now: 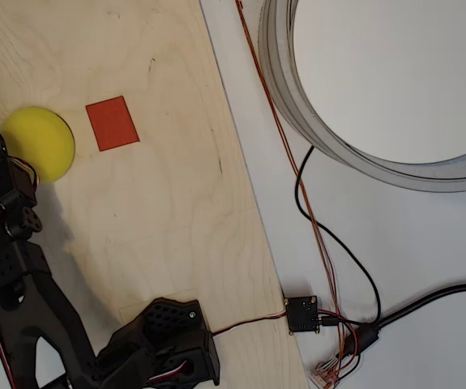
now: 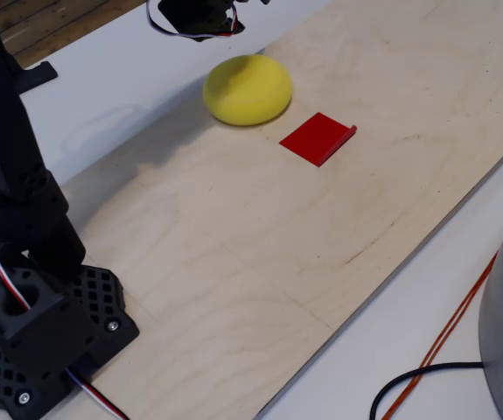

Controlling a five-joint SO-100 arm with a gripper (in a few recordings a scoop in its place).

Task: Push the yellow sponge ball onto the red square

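Claw (image 2: 194, 19) behind yellow sponge ball (image 1: 40, 143), red square (image 1: 112, 122) just beyond: lined up for pushing. Jaw state not discernible. Ball not yet on square.

In the overhead view the arm (image 1: 6, 243) covers the left edge of the ball (image 1: 42, 142), and the picture's left and bottom edges cut the arm off. In the fixed view the gripper (image 2: 197, 17) is cropped by the top edge, so its fingers cannot be made out. The grey ring (image 1: 362, 154) runs past the overhead view's top and right edges.
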